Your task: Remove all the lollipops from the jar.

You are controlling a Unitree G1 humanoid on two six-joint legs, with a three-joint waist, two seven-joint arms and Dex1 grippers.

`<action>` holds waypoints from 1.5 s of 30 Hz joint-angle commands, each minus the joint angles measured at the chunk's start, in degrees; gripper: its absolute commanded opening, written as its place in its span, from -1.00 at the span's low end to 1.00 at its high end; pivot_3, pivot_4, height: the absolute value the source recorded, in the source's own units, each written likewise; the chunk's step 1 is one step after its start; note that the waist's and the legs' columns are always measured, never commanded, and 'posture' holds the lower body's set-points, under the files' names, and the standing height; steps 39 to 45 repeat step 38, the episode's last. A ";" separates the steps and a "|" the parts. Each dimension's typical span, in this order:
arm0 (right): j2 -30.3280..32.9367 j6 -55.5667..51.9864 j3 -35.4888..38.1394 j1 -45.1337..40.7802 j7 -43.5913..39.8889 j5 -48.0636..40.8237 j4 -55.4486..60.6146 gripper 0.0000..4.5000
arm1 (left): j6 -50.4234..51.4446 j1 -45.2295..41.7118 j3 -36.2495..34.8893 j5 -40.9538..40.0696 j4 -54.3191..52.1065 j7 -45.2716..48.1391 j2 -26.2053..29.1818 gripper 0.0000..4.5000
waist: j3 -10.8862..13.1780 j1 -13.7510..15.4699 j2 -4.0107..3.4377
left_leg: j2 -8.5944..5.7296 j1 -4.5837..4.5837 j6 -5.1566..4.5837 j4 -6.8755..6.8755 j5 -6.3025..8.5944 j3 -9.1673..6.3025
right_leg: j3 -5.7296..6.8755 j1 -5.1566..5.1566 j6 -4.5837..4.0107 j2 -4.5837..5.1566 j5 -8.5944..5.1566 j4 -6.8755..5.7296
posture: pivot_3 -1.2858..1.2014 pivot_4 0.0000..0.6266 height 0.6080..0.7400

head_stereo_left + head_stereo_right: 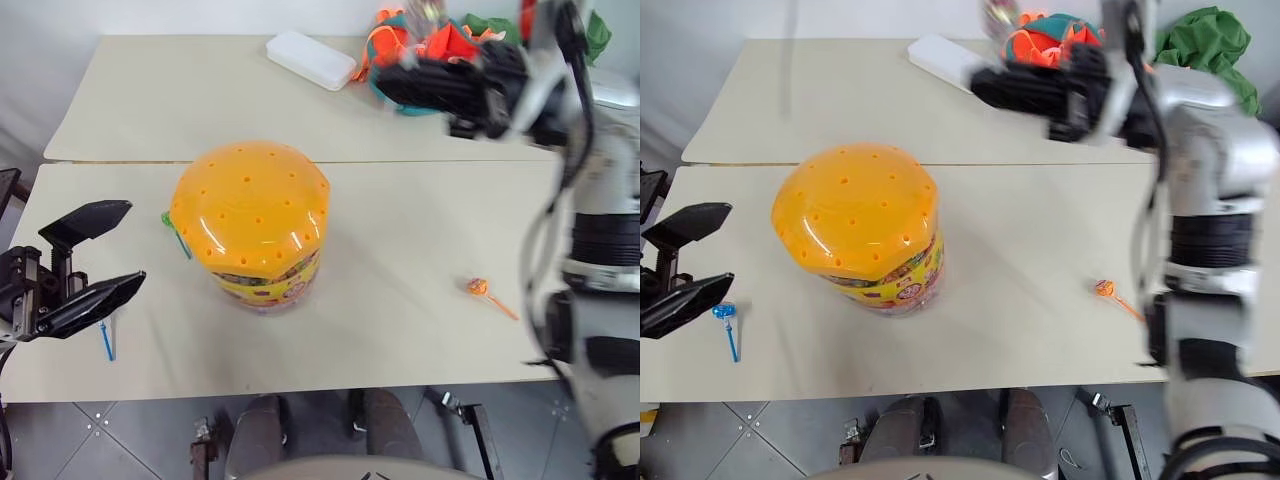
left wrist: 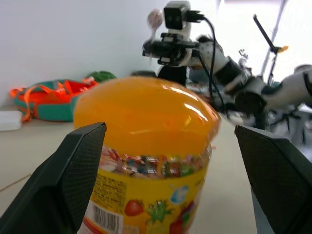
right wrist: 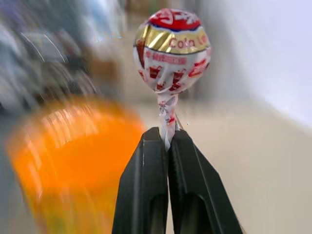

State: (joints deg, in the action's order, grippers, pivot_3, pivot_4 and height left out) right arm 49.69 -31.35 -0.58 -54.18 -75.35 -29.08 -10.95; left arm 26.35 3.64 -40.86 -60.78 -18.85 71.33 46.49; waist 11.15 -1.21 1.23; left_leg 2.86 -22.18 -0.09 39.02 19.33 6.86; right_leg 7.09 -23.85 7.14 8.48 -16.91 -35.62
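Lollipops are the small things to find. One lollipop with a red, gold and white wrapper point(image 3: 172, 48) sits in the right pincer point(image 3: 168, 136), whose two black fingers are pressed together on the twisted wrapper just under the candy ball. This pincer is up in the air over the far side of the table point(image 1: 420, 240), well apart from the jar point(image 1: 252, 225).

The jar stands upright near the middle of the table. It has a round orange lid with small holes point(image 1: 250, 205) and a yellow band with pictures point(image 2: 146, 204). The lid is on.

A green lollipop lies on the table at the jar's left side, partly hidden by the lid.

A lollipop with a blue stick point(image 1: 728, 328) lies flat on the table to the left of the jar, near the left pincer point(image 1: 95, 255). This pincer is spread wide and holds nothing. It hangs beside the jar, apart from it.

A lollipop with an orange stick point(image 1: 488, 295) lies flat on the table to the right of the jar, well apart from it.

A white box point(image 1: 310, 58) and a pile of orange and green cloth point(image 1: 1060, 35) rest at the far side.
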 commanded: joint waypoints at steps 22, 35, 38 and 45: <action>6.82 47.55 9.41 22.86 0.45 13.81 -32.07 0.42 | -6.11 3.78 2.18 13.08 3.46 -1.65 1.09 1.00 | 0.17 -1.45 -0.44 | 0.16 0.21 0.04 0.12 -0.13 0.84 | -0.44 -0.27 -0.02 0.00 -0.02 -0.23 | 0.03 -0.52 1.00; -8.44 52.60 2.40 36.73 -1.96 7.54 0.94 0.99 | -28.51 5.68 6.77 34.39 14.40 -17.23 -10.89 1.00 | 0.11 0.24 -0.42 | 0.15 0.31 -0.01 0.20 -0.04 0.82 | -0.39 -0.16 0.00 0.06 0.04 -0.28 | 0.03 -0.52 1.00; -10.44 53.19 2.24 36.45 1.35 9.51 -0.37 0.99 | -30.61 6.28 7.66 34.76 11.02 -19.18 -12.75 1.00 | 0.10 0.66 -0.40 | 0.11 0.31 -0.10 0.29 0.00 0.78 | -0.40 -0.08 0.07 0.13 0.12 -0.23 | 0.03 -0.52 1.00; -10.44 53.19 2.24 36.45 1.35 9.51 -0.37 0.99 | -30.61 6.28 7.66 34.76 11.02 -19.18 -12.75 1.00 | 0.10 0.66 -0.40 | 0.11 0.31 -0.10 0.29 0.00 0.78 | -0.40 -0.08 0.07 0.13 0.12 -0.23 | 0.03 -0.52 1.00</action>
